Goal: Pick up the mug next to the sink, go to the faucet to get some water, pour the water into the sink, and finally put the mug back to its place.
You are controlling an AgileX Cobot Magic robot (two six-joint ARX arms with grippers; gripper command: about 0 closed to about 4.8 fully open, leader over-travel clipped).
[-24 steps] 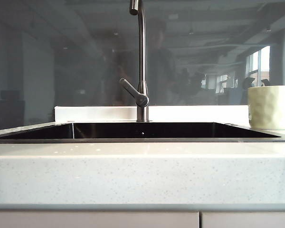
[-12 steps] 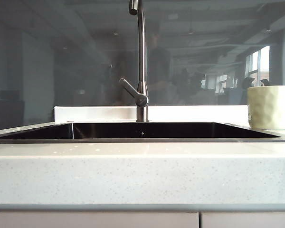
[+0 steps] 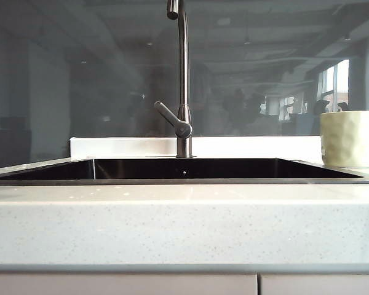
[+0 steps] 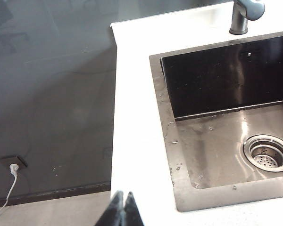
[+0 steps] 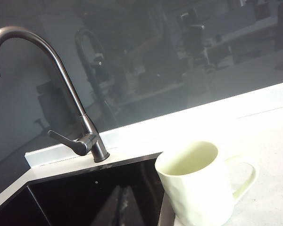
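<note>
Two arms, and my right gripper (image 5: 122, 200), fingers pinched together on nothing, is the nearer: the mug (image 5: 198, 181) stands upright just beside it on the counter by the sink (image 5: 85, 193), mouth up, handle turned away from the faucet (image 5: 75, 113). My left gripper (image 4: 123, 209), likewise closed and empty, hangs over the counter to the left of the sink.

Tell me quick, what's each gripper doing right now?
Left gripper: closed, holding nothing, above the counter beside the sink.
Right gripper: closed, holding nothing, just short of the mug.
</note>
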